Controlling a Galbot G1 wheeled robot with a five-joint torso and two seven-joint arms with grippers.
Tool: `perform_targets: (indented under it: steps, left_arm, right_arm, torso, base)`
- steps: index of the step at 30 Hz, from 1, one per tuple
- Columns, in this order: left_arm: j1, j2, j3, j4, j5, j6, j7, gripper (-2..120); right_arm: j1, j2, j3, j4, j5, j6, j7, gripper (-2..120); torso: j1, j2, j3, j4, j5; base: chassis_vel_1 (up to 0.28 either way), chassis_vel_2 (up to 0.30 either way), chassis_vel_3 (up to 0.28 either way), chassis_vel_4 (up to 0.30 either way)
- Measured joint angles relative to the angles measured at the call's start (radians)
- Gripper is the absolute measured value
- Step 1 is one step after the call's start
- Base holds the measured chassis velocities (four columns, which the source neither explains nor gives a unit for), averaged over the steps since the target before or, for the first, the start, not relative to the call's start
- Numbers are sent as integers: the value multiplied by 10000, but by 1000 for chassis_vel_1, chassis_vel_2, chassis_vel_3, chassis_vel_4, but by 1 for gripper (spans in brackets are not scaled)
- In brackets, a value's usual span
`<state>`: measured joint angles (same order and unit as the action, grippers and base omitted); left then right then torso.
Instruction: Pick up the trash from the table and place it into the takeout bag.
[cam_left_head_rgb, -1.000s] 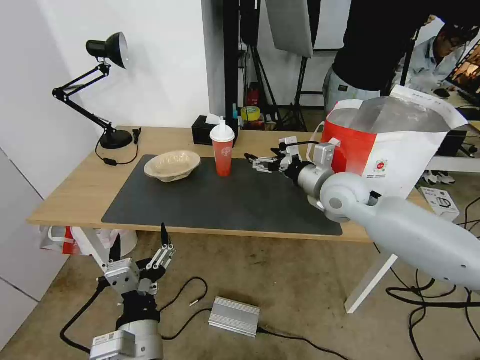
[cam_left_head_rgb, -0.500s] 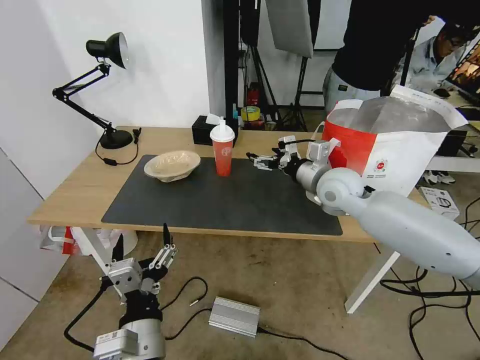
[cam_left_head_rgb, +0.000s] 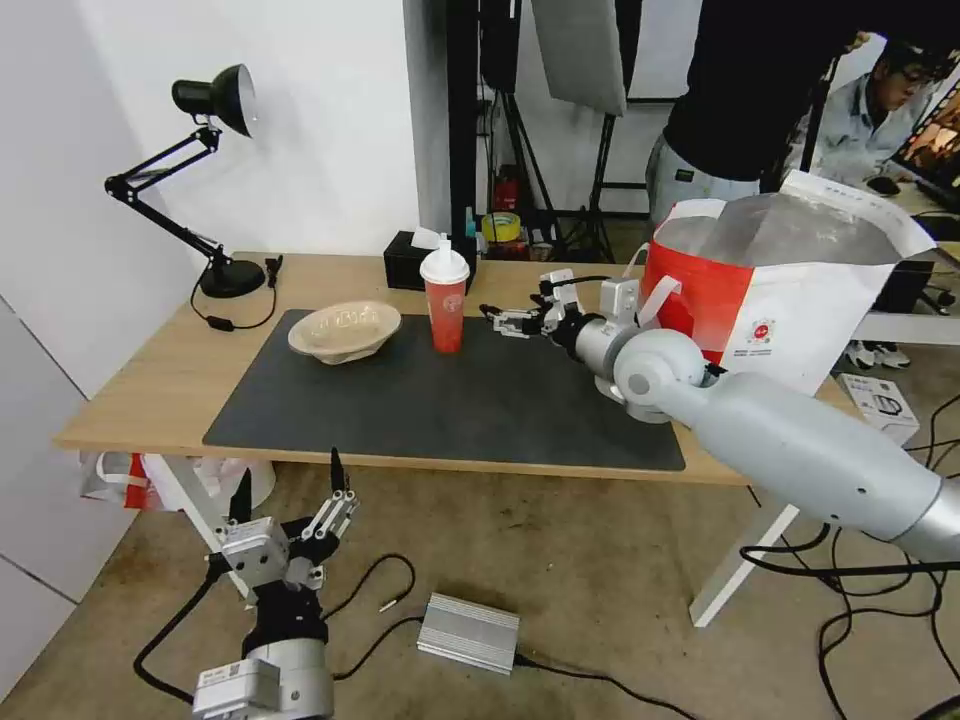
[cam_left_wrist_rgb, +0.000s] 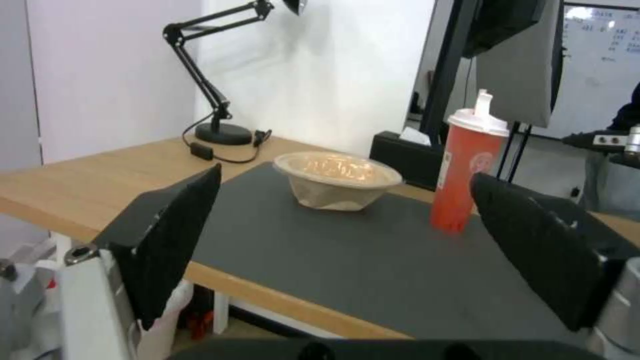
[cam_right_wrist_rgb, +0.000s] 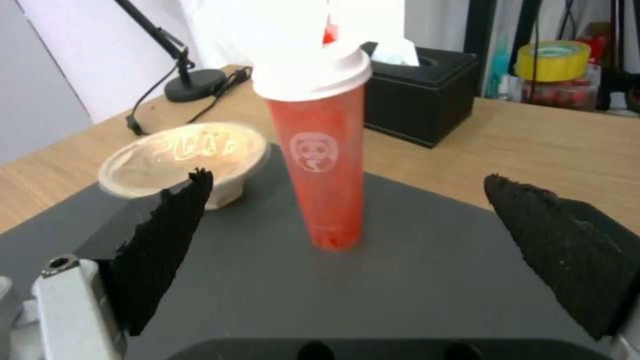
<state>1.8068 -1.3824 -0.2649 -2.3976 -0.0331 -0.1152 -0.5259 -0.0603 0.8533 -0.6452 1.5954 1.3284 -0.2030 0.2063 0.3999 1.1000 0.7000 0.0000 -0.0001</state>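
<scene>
Two items on surface (cam_left_head_rgb: 150, 390): red cup (cam_left_head_rgb: 445, 300) upright mid-mat, pulp bowl (cam_left_head_rgb: 345, 331) just left.
Right gripper (cam_left_head_rgb: 500, 320): fingers spread, level with cup, just right, apart.
Left gripper (cam_left_head_rgb: 290, 500): parked low, fingers spread.
Cup handling: likely light, thin-walled, tippy; grip mid-body, gently.
Takeout bag (cam_left_head_rgb: 780, 290): far right, open.

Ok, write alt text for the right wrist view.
Open right end effector faces an upright red cup with a white lid on a dark mat. A beige bowl sits beside the cup, a black tissue box behind.
</scene>
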Motion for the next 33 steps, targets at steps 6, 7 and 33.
perform_targets:
  steps: [6, 7, 33]
  left_arm:
    - [33, -83, 29, 16, 42, -2, -2, 100]
    - [33, -83, 29, 16, 42, -2, -2, 100]
    - [32, -207, -9, 30, 70, -31, -13, 100]
  right_arm:
    - [189, 168, -140, -101, 32, -76, -128, 100]
    - [189, 168, -140, -101, 32, -76, -128, 100]
    - [481, 742, -514, -300, 135, -225, -187, 100]
  torso:
    - [1, 0, 0, -1, 0]
    - [1, 0, 0, -1, 0]
    - [0, 0, 1, -1, 0]
  base:
    - [0, 0, 0, 0]
    - [0, 0, 0, 0]
    - [0, 0, 0, 0]
